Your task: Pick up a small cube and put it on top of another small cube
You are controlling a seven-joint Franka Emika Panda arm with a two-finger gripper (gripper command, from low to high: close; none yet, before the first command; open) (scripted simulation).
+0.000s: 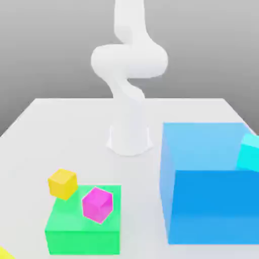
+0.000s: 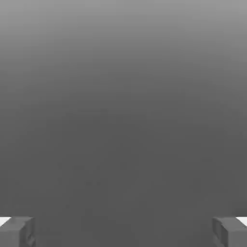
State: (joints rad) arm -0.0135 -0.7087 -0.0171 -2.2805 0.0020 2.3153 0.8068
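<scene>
A sliver of bright lemon-yellow, the small cube, pokes in at the bottom left corner of the exterior view, mostly cut off by the frame edge. A deeper golden-yellow small cube sits at the far left corner of a flat green block. On that green block rests a small magenta cube, tilted. A small cyan cube lies on the big blue block. In the hand view my gripper is open, its fingertips far apart against plain grey, nothing between them.
The white arm base stands mid-table, and the arm rises out of the top of the exterior view. The big blue block takes up the exterior view's right side. Bare white table lies between the base and the green block.
</scene>
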